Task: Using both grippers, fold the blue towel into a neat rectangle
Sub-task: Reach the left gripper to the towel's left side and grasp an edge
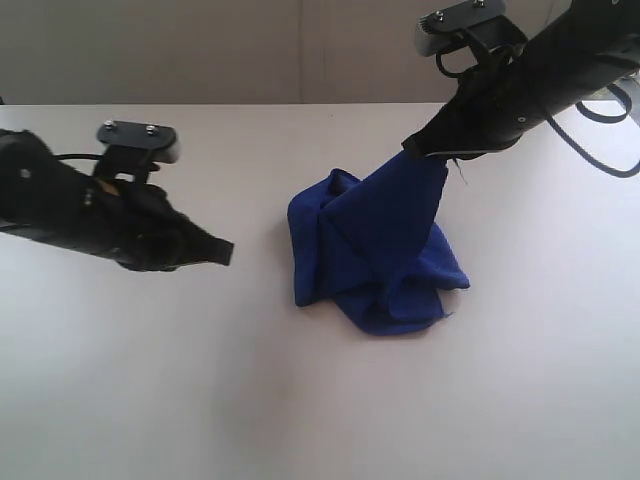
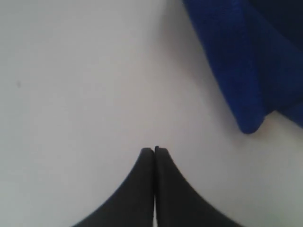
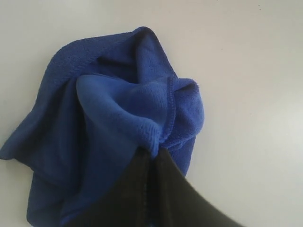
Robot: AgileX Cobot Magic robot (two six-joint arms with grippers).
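Blue towel (image 1: 375,255) is sitting crumpled a little right of the middle of the exterior frame, on the white table (image 1: 150,380), with one part rising in a peak toward the upper right. The right gripper (image 1: 425,148) is pinching that peak. Its jaws are pressing together on a bunch of cloth, and in the right wrist view a stitched hem (image 3: 171,109) is curling into the grip just at the black tips. From the pinch the rest of the cloth is draping down and lying in loose folds on the table, below and left of that gripper in the exterior frame. The left gripper (image 1: 222,250) is hanging at the middle left of the frame, pointing toward the towel but standing apart from it, with bare table in between. Its jaws are lying flat against each other, gripping nothing. Its tip is not touching the table. The folds are hiding most of the towel's edges and corners, and the black jaws are covering the cloth inside the grip. Both arms are running out of the exterior frame, and the left wrist view is catching only one rounded fold of the towel, cut off at the frame edge.
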